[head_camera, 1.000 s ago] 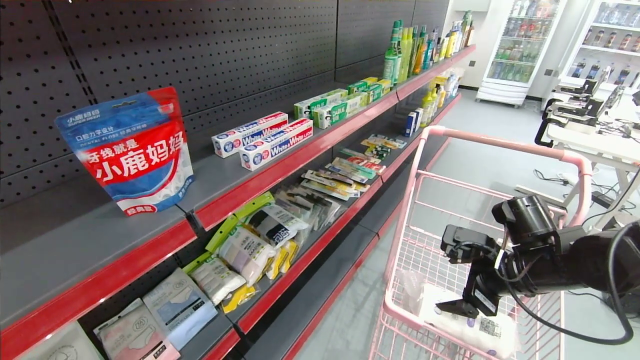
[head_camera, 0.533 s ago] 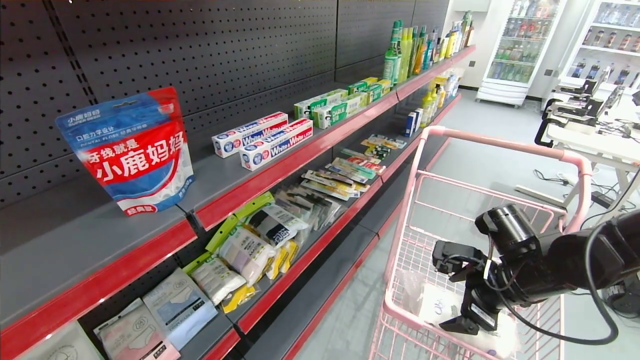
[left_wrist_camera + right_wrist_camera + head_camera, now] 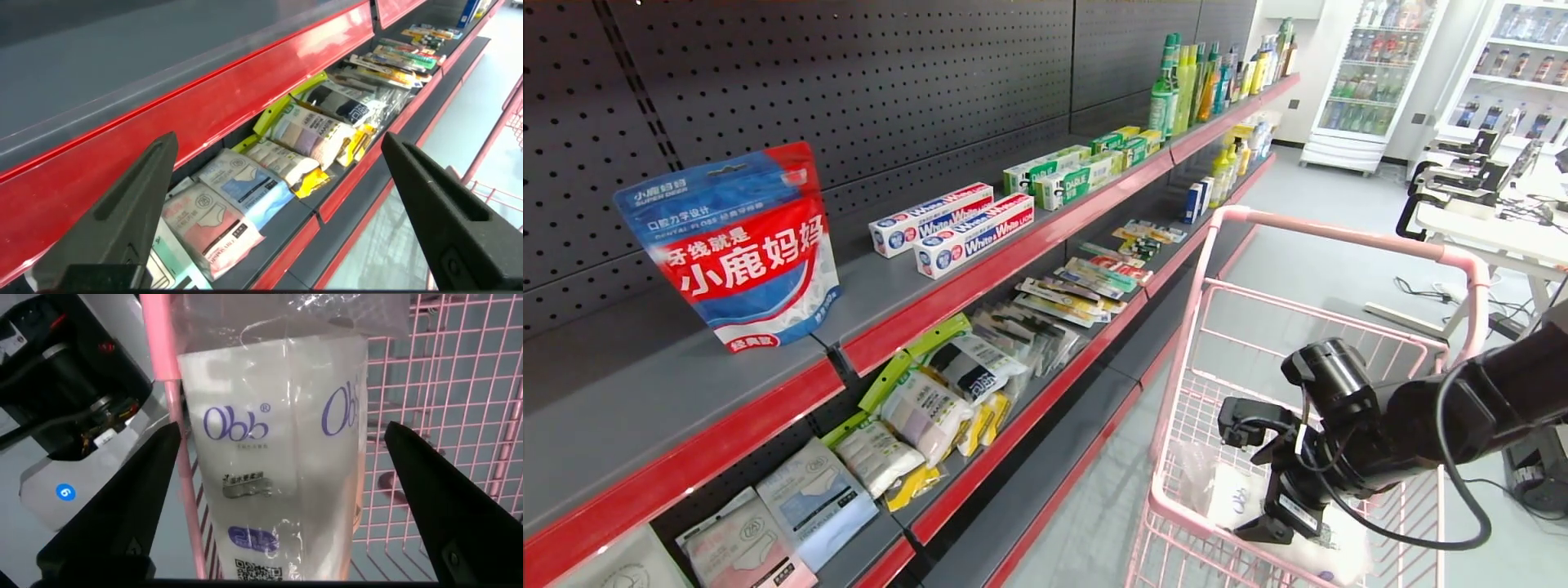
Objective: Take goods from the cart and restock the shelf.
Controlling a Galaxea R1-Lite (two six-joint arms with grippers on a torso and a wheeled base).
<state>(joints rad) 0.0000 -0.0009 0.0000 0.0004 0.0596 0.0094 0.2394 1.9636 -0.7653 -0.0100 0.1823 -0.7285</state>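
Two hands, both spread wide and empty.

Left hand [image 3: 278, 143]: fingers far apart, nothing between them. It hangs in front of the shelf's red front edge, with soft packets [image 3: 245, 188] on the lower shelf beyond.

Top shelf [image 3: 686, 392]: grey deck, red lip, dark pegboard back [image 3: 866, 82].
- Far left, a blue-and-red pouch [image 3: 735, 245] stands upright with large white characters across a red band.
- Next, two long white toothpaste boxes [image 3: 956, 229] lie side by side, lettered in blue and red.
- Further along, green-and-white boxes [image 3: 1062, 175].
- Then a cluster of green and yellow bottles [image 3: 1180, 82], upright.

Lower shelf [image 3: 1029, 384]: soft packets heaped at the near end. Flat carded packs [image 3: 1078, 290] lie overlapping further on.

Floor [image 3: 1307, 212]: pale grey.

Pink cart [image 3: 1339, 245]: wire basket and rounded handle, standing just beside the shelf run. A white pack [image 3: 278, 498] in clear wrap lies in the basket near its front rail. It carries blue lettering and a square code, too small to make out.

Right hand [image 3: 1262, 523]: inside the cart, low over the white pack, fingers wide with the pack between them in the wrist view. Cannot tell whether it touches.

Room behind: glass-door coolers [image 3: 1364, 73] stocked with bottles. At far right, a white table [image 3: 1486, 233] with dark equipment.
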